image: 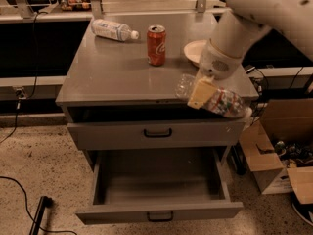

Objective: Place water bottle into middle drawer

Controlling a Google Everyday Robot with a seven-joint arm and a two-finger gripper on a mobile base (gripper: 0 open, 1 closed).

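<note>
The water bottle (pixel 220 100), clear crinkled plastic with a green-and-red label band, is held lengthwise in my gripper (pixel 203 93). It hangs in the air at the front right edge of the cabinet top, its cap end past the right corner. The gripper's yellowish fingers (pixel 200 92) are shut across the bottle's middle. The middle drawer (pixel 159 212) stands pulled open below, wide and grey, with nothing showing inside. The grey drawer front above it (pixel 156 132) is shut.
On the cabinet top (pixel 112 77) lie a bottle with a white wrap label (pixel 113 30) at the back left, a red soda can (pixel 156 45) upright in the middle and a white bowl (pixel 195 51) to its right. Cardboard boxes (pixel 279 155) stand on the floor at the right.
</note>
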